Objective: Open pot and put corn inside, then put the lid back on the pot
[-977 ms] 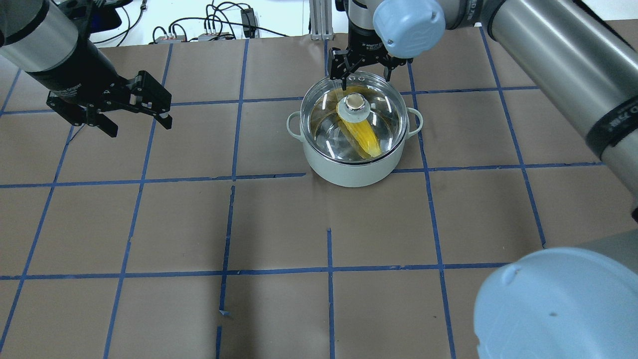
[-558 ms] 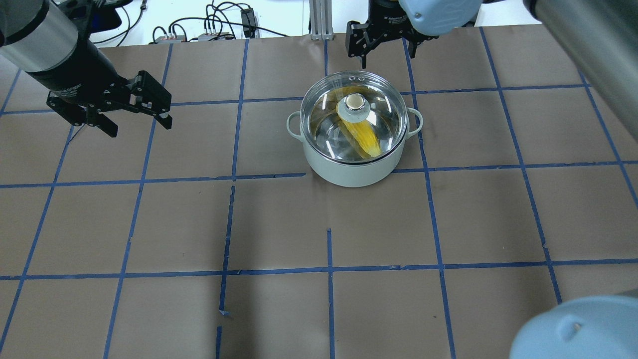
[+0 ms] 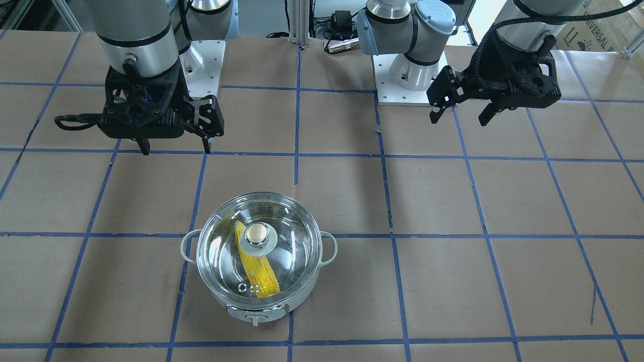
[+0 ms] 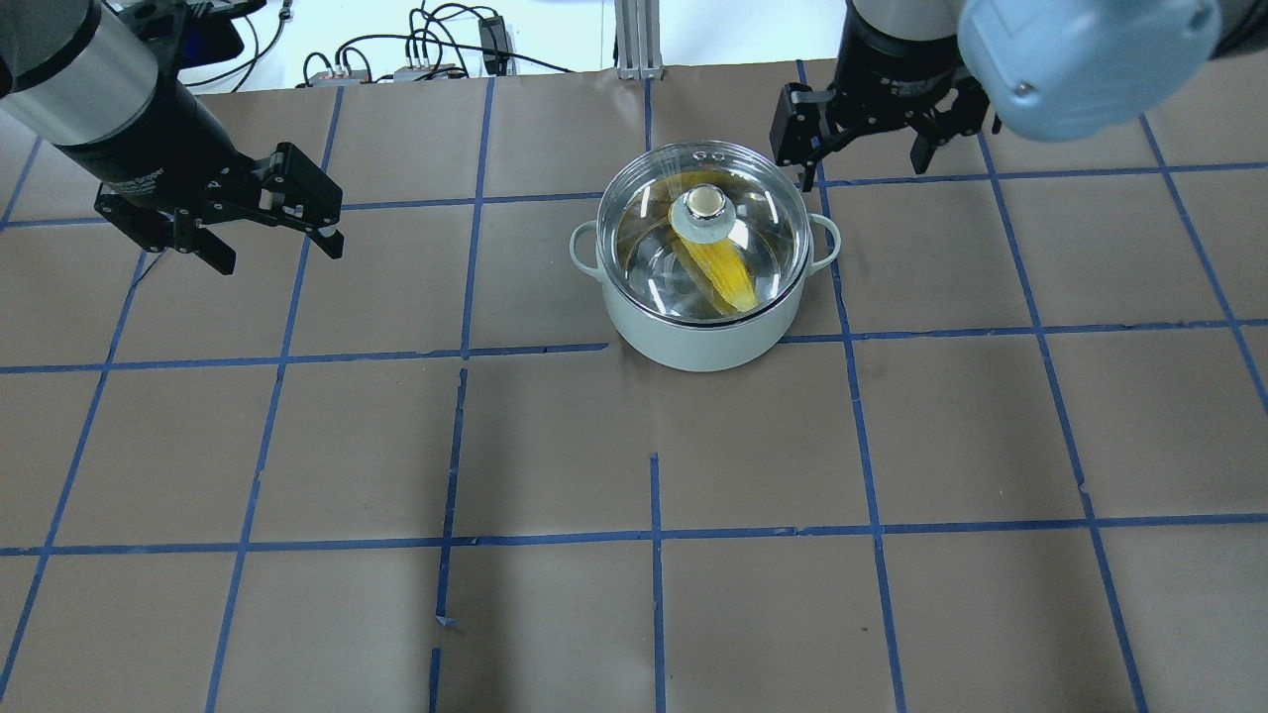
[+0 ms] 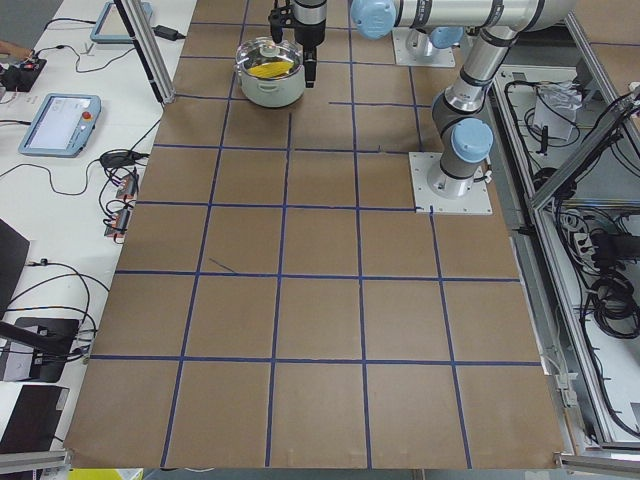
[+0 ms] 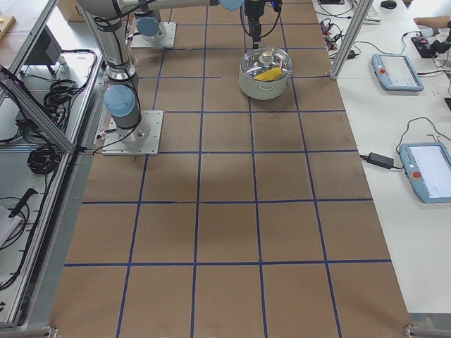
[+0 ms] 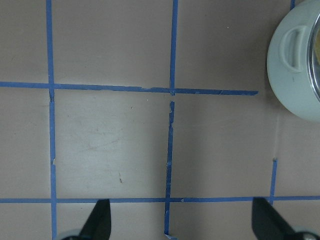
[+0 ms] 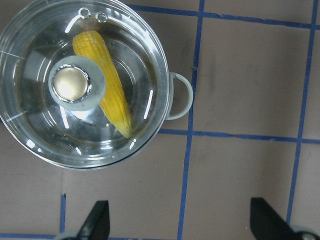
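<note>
Upper centre, glass lid [image 4: 763, 230] seated on pale-green pot [image 4: 693, 342], corn cob [image 4: 725, 275] inside, left claw [image 4: 277, 253] spread and empty at upper left, right claw [image 4: 862, 173] spread and empty near pot's upper right.

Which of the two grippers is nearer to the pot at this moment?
The right gripper: it hangs open close beside the pot, whereas the left gripper, also open, is far off across the table.
</note>
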Robot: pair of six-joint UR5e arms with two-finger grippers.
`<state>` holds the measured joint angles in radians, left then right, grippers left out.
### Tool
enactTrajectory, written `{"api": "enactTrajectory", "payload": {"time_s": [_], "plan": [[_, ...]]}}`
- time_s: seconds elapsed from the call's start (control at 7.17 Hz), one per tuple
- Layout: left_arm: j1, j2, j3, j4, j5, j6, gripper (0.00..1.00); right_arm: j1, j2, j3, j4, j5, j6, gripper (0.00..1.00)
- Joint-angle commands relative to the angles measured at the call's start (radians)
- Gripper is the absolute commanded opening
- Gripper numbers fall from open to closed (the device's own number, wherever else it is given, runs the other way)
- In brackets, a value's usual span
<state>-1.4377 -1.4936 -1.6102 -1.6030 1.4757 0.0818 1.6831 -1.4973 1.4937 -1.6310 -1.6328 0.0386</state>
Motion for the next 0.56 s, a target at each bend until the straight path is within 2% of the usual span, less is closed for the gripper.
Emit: {"api": "enactTrajectory", "payload": {"time_s": [0.0, 0.28, 0.42], "plan": [[0.000, 0.001, 0.000, 0.000, 0.000, 0.001, 1.00, -0.112, -0.136, 0.152, -0.006, 0.005, -0.032, 0.99], [-0.003, 0.021, -0.002, 0.000, 0.000, 0.027, 1.00, -0.132, -0.198, 0.213, -0.007, -0.004, -0.042, 1.00], [-0.006, 0.029, -0.005, 0.000, 0.000, 0.054, 1.00, -0.132, -0.201, 0.212, -0.007, 0.004, -0.042, 1.00]]}}
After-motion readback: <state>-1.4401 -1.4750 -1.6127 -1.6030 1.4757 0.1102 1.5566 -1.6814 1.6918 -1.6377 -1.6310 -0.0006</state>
